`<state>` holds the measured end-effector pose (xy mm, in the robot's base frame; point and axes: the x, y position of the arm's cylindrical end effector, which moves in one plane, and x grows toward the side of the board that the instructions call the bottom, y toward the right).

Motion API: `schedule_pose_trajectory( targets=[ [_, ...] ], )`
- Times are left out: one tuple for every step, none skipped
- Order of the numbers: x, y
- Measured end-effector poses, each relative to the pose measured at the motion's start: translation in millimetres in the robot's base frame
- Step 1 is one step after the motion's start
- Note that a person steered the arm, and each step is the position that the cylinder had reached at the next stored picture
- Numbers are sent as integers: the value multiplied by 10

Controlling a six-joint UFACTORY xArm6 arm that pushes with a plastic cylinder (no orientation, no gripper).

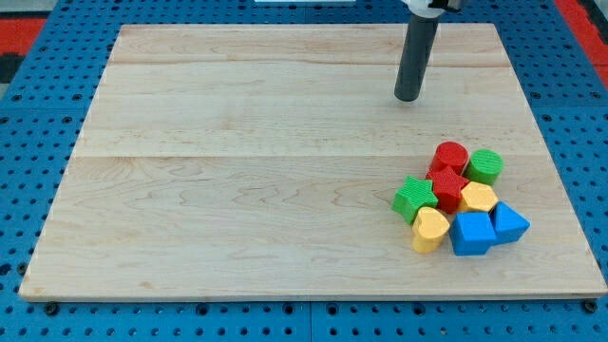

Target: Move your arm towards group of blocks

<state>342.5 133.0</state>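
My tip [408, 97] rests on the table [237, 190] at upper right, well above the blocks [461, 199] at lower right; no pincer shows.

The board [237, 180] is pale wood with fine lengthwise grain. Around it lies a blue pegboard [38, 142] dotted with dark holes, red at the view's top corners. My tip [408, 98] is dark grey. The 8 blocks: 2 red [449, 155] [447, 186], 2 green [486, 165] [414, 198], 2 yellow [478, 198] [429, 229], 2 blue [471, 233] [509, 224].
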Motion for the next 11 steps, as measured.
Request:
schedule_pose_trajectory(
  targets=[
    [0,0],
    [0,115],
    [0,372],
    [71,786],
    [304,1156],
    [611,1341],
    [941,1344],
    [1211,1512],
    [1475,1699],
    [1641,1494],
    [1639,1061]
  ],
)
